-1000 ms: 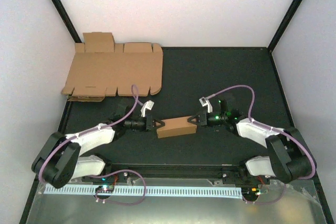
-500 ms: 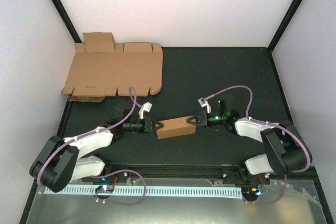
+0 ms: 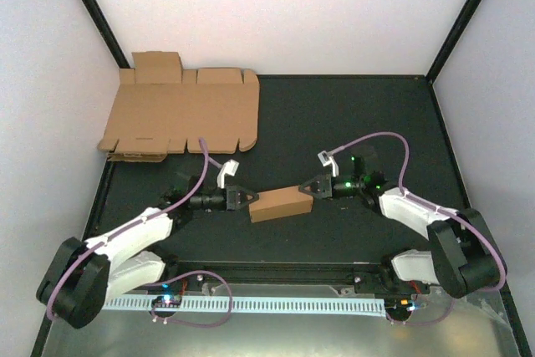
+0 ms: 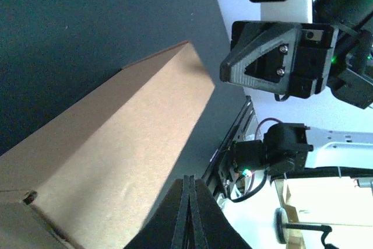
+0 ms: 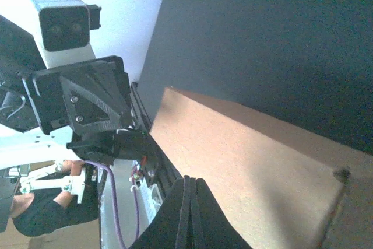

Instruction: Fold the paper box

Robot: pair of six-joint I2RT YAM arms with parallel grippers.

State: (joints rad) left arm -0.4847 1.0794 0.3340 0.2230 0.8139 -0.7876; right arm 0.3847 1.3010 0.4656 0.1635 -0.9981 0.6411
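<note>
**The left tool [image 3: 247, 196] and the right tool [image 3: 303, 190], both pressed together, are flanking the folded paper box [image 3: 280, 203].**

The paper box is lying closed as a small brown rectangular block on the dark table [image 3: 351, 114], about midway between left and right and toward the near edge. Its long side is running left to right, with the right end sitting slightly farther away. The left tool is pointing at the box's left end and the right tool at its right end. Neither is pinching anything, and each wrist view is showing its own fingers shut alongside a long face of the box. Each tip is sitting right at a box end, but actual contact cannot be told. A larger flat cardboard sheet [image 3: 180, 114] is lying in the far left corner, well apart from the box.
</note>
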